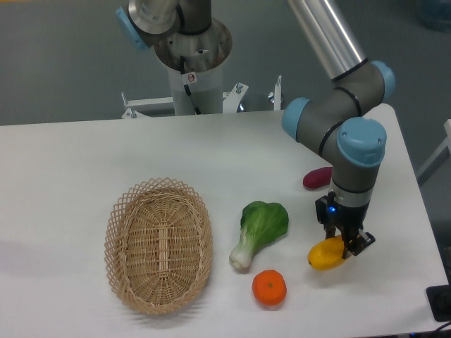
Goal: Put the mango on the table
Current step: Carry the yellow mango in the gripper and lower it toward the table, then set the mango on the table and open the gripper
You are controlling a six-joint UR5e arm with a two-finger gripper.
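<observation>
We work over the white surface (91, 151), whose right edge runs close past our arm and whose near edge sits just below the tangerine (269, 288). Bare white stretches across the far left and the middle of the surface, and a narrower strip lies open between our end effector (344, 246) and the right edge. At the lower right corner a dark object (440, 303) shows just off the surface.

Our end effector points down with its fingers closed on the mango (325, 254), gripping the right end of the fruit. The mango juts out to the left and slightly down from the fingers, low over the surface at the right front; we cannot tell whether its underside touches the top. It lies to the right of the tangerine and apart from it, and well apart from the purple-red sweet potato (316, 177), which rests farther back behind our wrist.

Left of the mango, the bok choy (259, 230) lies on the surface with its white stem toward the near edge and its green leaves toward the back. The oval wicker basket (158, 243) sits at the left front, a small gap from the bok choy's stem. Behind the surface stand a robot base column (192, 56) and a grey floor.
</observation>
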